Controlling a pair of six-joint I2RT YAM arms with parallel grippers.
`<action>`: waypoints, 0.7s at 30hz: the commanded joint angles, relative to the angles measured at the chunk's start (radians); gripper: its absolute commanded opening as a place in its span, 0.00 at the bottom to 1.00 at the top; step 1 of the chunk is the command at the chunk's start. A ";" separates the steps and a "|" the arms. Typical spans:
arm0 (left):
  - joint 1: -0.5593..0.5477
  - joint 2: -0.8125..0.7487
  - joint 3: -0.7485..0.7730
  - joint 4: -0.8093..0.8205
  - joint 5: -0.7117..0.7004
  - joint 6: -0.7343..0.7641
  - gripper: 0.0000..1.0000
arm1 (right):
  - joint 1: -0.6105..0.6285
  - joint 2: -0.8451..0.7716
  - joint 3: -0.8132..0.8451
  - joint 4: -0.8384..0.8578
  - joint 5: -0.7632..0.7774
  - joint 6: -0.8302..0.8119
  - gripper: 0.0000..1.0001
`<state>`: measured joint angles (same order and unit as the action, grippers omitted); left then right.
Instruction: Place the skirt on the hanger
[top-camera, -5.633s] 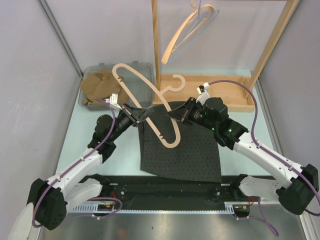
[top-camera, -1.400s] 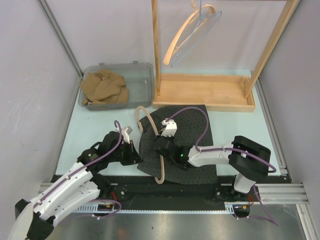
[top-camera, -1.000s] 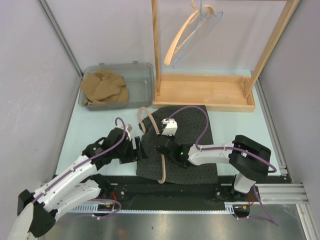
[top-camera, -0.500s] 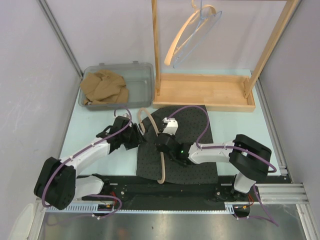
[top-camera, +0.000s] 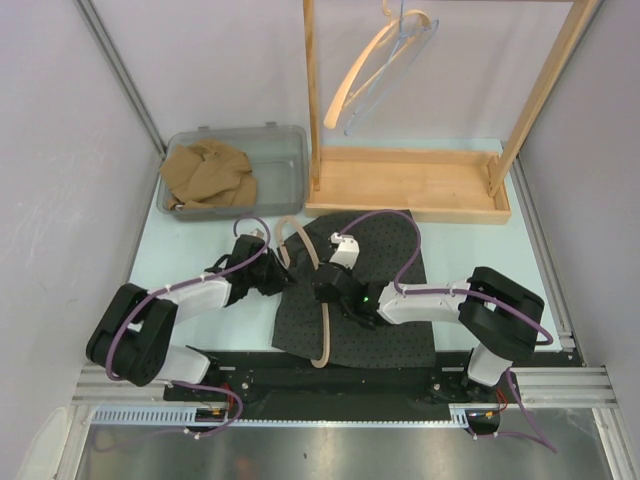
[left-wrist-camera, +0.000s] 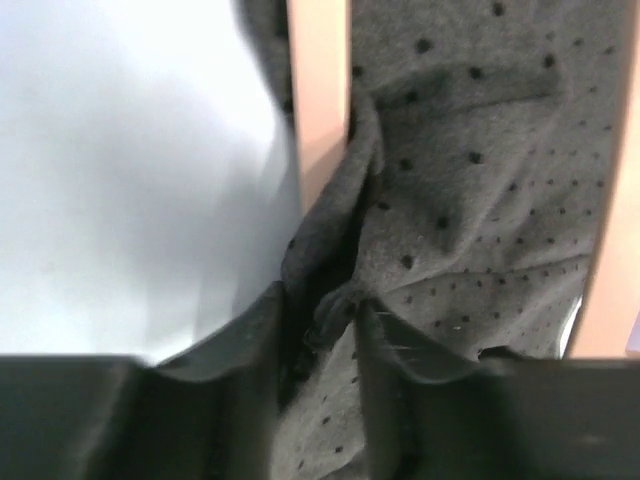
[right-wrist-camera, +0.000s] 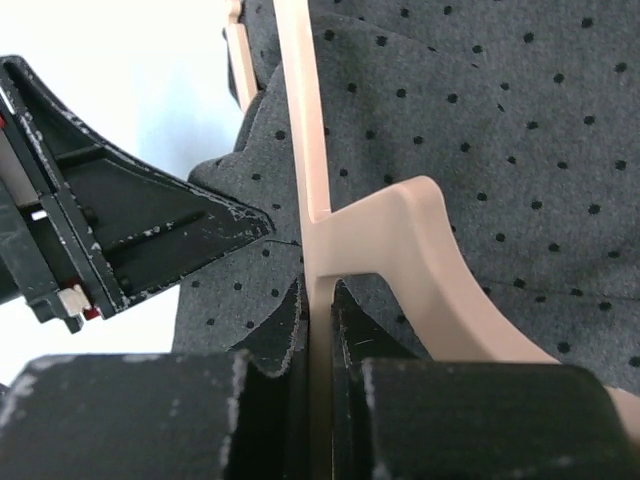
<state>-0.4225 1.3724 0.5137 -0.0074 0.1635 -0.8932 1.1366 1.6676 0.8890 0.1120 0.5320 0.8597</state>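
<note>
Pale bench (top-camera: 160, 250) fills the space between grey walls, with a wooden rack (top-camera: 405, 185) at the back. The skirt (top-camera: 385, 250), dark with small dots, lies spread on the bench in front of the rack. The hanger (right-wrist-camera: 395, 235) rests across its left part.

The right gripper (right-wrist-camera: 318, 310) has its jaws clenched on the hanger's thin bar and holds it against the cloth. The left gripper (left-wrist-camera: 320, 300) sits at the skirt's left edge, just beside the hanger. Its jaws stand close on either side of a bunched fold, but whether they pinch it firmly cannot be told.

The step in hand looks like gathering the skirt's edge to get it onto the hanger. The next move probably calls for a sure pinch on cloth alone. The fold can then be lifted and drawn over the hanger while the right arm keeps the hanger steady.
</note>
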 joint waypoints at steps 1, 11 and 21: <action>0.013 0.016 -0.017 0.130 0.068 -0.038 0.12 | 0.002 -0.035 0.027 -0.083 -0.026 0.025 0.00; 0.010 -0.208 0.008 -0.048 0.057 0.034 0.00 | -0.021 -0.019 0.027 -0.121 -0.020 0.032 0.00; 0.007 -0.476 0.059 -0.258 -0.028 0.115 0.00 | -0.041 0.009 0.027 -0.057 -0.027 0.048 0.00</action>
<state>-0.4187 0.9859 0.5240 -0.1814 0.1852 -0.8272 1.1194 1.6695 0.8944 0.0818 0.4675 0.8902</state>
